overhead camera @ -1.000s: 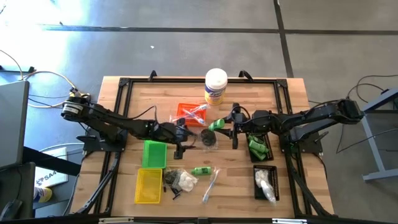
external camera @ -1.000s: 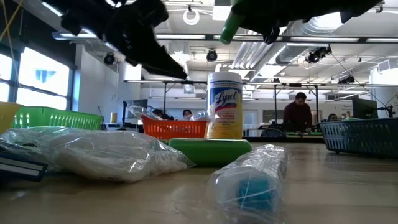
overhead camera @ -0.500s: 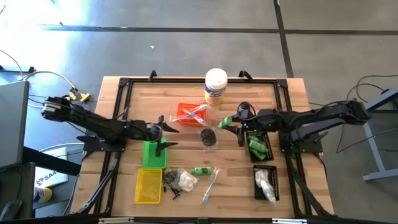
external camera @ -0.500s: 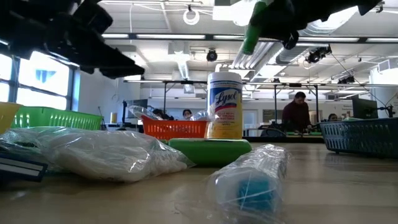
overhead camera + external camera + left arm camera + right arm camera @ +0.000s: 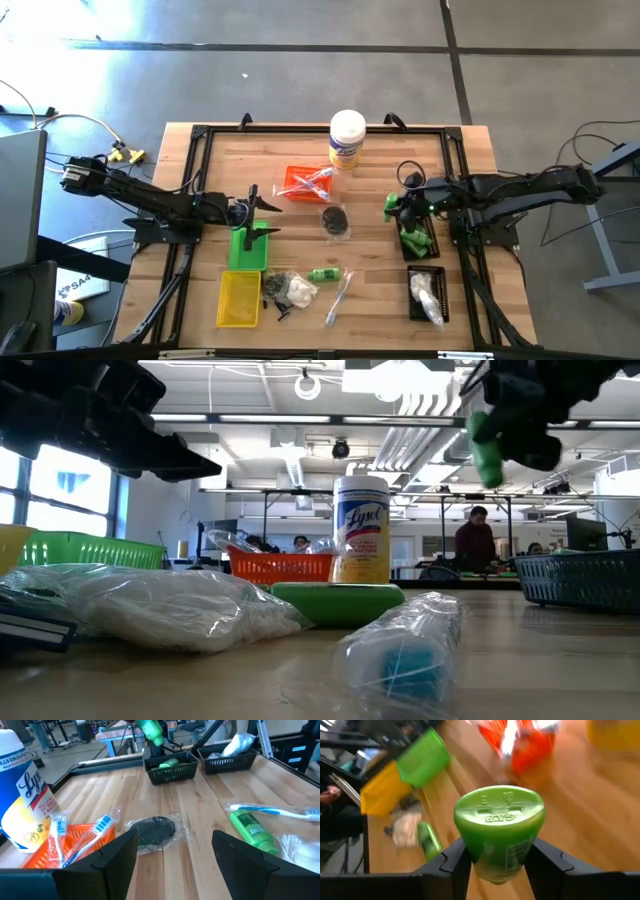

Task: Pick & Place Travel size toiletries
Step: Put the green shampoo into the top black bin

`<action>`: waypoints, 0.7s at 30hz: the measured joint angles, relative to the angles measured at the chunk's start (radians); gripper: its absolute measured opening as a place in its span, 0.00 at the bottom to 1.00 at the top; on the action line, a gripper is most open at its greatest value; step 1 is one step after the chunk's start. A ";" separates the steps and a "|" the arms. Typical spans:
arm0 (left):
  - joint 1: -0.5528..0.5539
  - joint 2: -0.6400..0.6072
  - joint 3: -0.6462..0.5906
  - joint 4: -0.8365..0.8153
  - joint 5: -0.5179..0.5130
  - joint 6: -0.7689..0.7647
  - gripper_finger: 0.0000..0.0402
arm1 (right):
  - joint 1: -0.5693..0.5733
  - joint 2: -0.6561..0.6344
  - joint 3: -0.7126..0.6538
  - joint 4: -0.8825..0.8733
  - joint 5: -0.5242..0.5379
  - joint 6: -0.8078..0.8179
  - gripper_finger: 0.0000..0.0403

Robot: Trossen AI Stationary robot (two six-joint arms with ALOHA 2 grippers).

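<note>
My right gripper (image 5: 395, 207) is shut on a small green bottle (image 5: 499, 827) and holds it in the air beside the farther black tray on the right, which has green bottles in it. My left gripper (image 5: 263, 214) stands open above the green tray (image 5: 248, 250), with nothing between its fingers (image 5: 115, 855). On the table lie a black piece in clear wrap (image 5: 336, 220), a green tube (image 5: 324, 273), a wrapped toothbrush (image 5: 338, 298) and a bag of white fluff (image 5: 293, 290). My right gripper pinches the green bottle between its two fingers, on the two sides of the body (image 5: 474, 856) just behind the flat cap (image 5: 499, 810). The fingers slant down from the table's right. The bottle is lifted clear of the table and hangs below the gripper (image 5: 487, 445).
A large white canister (image 5: 347, 138) stands at the far middle, by an orange tray (image 5: 308, 184) with wrapped toothbrushes. A yellow tray (image 5: 240, 298) sits near left, and a black tray (image 5: 427, 295) with white bags near right. Bare wood shows between the trays.
My left gripper has drawn back from the black wrapped piece toward the table's left edge and now stands over the green tray, still open. My right gripper has carried the green bottle toward the table's right edge and rolled its wrist, so the bottle now hangs more upright.
</note>
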 joint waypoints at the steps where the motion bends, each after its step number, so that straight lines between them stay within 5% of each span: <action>1: 0.000 0.000 0.000 0.000 -0.003 0.000 0.62 | 0.000 -0.005 0.000 -0.043 -0.017 0.028 0.37; 9: 0.000 0.000 0.000 -0.018 -0.006 -0.017 0.62 | 0.003 0.027 0.000 -0.332 -0.142 0.187 0.37; 21: 0.000 0.001 0.000 -0.020 -0.004 -0.060 0.62 | 0.072 0.148 0.000 -0.362 -0.166 0.222 0.37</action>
